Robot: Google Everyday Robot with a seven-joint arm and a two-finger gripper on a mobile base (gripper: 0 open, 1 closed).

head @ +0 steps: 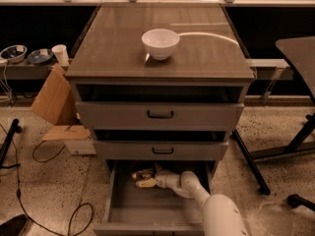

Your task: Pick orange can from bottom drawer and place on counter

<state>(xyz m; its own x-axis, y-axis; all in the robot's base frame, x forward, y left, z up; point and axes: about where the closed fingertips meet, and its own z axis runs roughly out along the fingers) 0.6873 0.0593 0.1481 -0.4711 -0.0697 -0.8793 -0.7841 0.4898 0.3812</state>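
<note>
arm [220, 219]: white, comes in from the lower right edge and reaches toward the back of the drawer.
bottom drawer [142, 208]: pulled out, with bare grey floor showing at the front.
gripper [144, 180]: low at the back of the bottom drawer, left of centre, right at the orange can; it is apart, not clamped.
orange can [141, 172]: inside the bottom drawer, close to its back.
drawer fronts [160, 116]: two, grey, stacked above.
bench [113, 58]: broad grey-brown top.
white bowl [160, 43]: upright, mid-bench.
</note>
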